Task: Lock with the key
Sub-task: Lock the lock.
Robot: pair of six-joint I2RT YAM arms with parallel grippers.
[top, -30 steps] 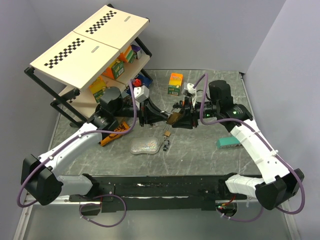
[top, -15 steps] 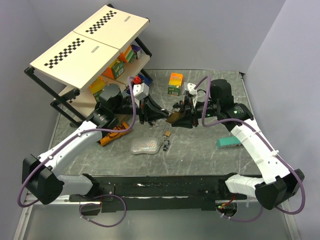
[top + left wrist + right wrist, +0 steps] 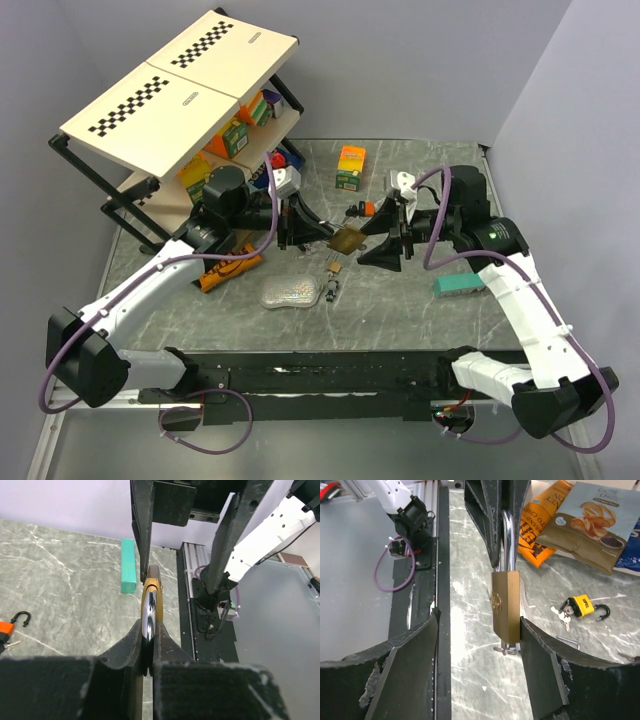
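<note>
A brass padlock (image 3: 348,240) hangs in the air over the table's middle. My left gripper (image 3: 325,232) is shut on its steel shackle (image 3: 149,615) and holds it up; in the right wrist view its fingers (image 3: 490,510) clamp the shackle from above. A key (image 3: 505,649) sticks out of the bottom of the lock body (image 3: 506,605). My right gripper (image 3: 385,240) is open and empty just right of the lock. In the right wrist view (image 3: 479,625) the lock's edge is close to, or touching, the right finger.
A small yellow padlock with keys (image 3: 580,606) lies on the table below the lock, and shows in the top view (image 3: 335,267). An orange padlock (image 3: 365,208), a teal box (image 3: 458,286), snack bags (image 3: 225,270), a clear pouch (image 3: 290,292), an orange box (image 3: 350,167) and a shelf rack (image 3: 180,100) surround it.
My right gripper has opened and drawn back slightly to the right. My left gripper still holds the padlock, shifted slightly right.
</note>
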